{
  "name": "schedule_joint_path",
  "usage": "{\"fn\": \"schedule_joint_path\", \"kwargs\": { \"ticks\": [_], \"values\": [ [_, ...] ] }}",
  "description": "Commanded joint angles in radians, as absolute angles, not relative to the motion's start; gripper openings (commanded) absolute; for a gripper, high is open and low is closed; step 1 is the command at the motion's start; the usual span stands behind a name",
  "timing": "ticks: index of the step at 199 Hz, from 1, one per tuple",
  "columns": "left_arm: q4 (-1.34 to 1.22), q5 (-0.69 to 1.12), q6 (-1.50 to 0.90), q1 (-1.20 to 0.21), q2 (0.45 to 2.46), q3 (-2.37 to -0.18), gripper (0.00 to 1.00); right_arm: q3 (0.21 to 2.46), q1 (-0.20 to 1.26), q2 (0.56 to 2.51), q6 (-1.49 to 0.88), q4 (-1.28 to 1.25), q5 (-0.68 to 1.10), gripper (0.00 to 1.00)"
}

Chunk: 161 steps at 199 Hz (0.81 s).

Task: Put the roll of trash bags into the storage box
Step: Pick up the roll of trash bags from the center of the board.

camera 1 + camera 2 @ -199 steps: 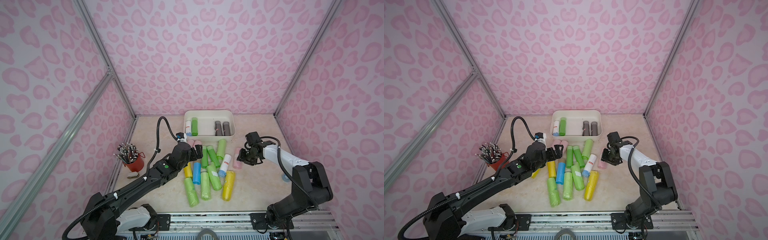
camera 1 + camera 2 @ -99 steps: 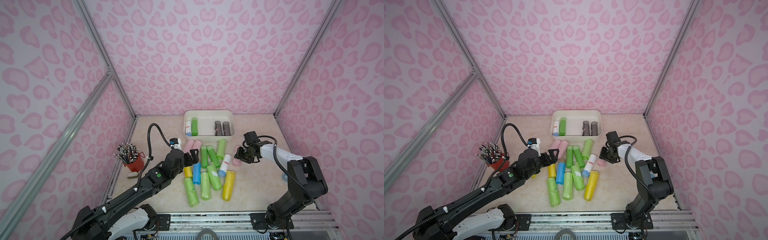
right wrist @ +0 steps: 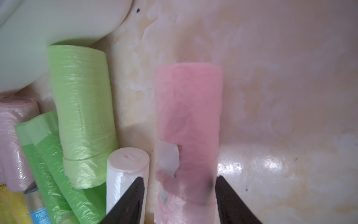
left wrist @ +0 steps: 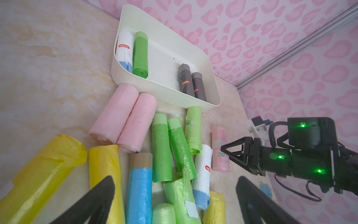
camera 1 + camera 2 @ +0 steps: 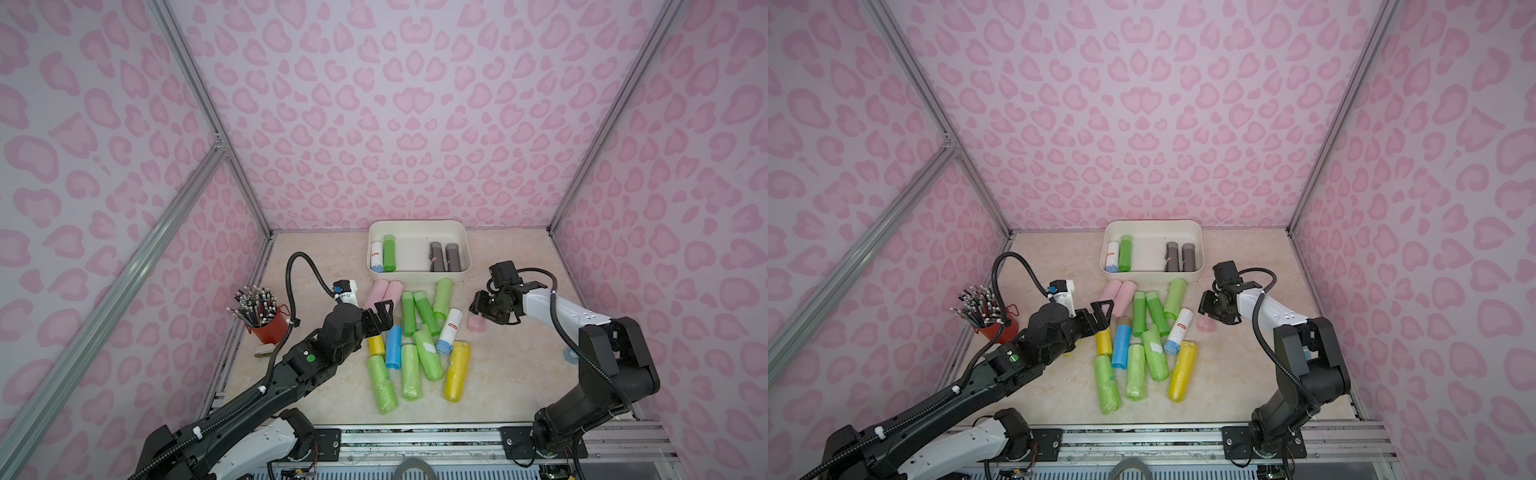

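Observation:
A small pink roll of trash bags (image 3: 188,116) lies on the table to the right of the pile, also seen in both top views (image 5: 476,323) (image 5: 1207,324) and the left wrist view (image 4: 219,149). My right gripper (image 3: 179,178) (image 5: 482,305) straddles its near end, open, with a gap on one side. The cream-white storage box (image 5: 419,226) (image 5: 1152,224) (image 4: 164,91) stands at the back and holds a white, a green and two grey rolls. My left gripper (image 5: 380,318) (image 4: 174,180) hangs wide open and empty over the pile's left edge.
Several green, yellow, blue and white rolls (image 5: 415,349) lie heaped mid-table, with two larger pink rolls (image 5: 384,293) just in front of the box. A red cup of pencils (image 5: 266,322) stands by the left wall. A small blue disc (image 5: 569,355) lies near the right arm.
The right gripper's jaws have spread apart around the pink roll. The left gripper has drawn back a little toward the front, still wide open.

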State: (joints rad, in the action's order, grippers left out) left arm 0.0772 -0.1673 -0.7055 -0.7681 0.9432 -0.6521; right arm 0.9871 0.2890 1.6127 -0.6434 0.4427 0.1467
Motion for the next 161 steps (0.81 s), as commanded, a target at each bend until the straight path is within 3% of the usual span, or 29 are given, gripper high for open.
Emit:
{"fn": "schedule_joint_path", "kwargs": {
  "ticks": [1,50,103,161],
  "values": [
    [0.048,-0.172,-0.707,-0.767,0.945,-0.646,1.0,1.0,0.288,1.634,-0.653,0.443,0.147,0.6],
    [0.054,-0.166,-0.708,-0.767,0.949,-0.639,1.0,1.039,0.288,1.69,-0.65,0.492,0.049,0.59],
    [0.078,-0.193,-0.709,-0.767,0.924,-0.632,1.0,1.06,0.289,1.763,-0.65,0.485,0.056,0.57],
    [0.098,-0.212,-0.724,-0.767,0.925,-0.627,1.0,1.045,0.288,1.725,-0.658,0.492,0.092,0.38]
  ]
}}
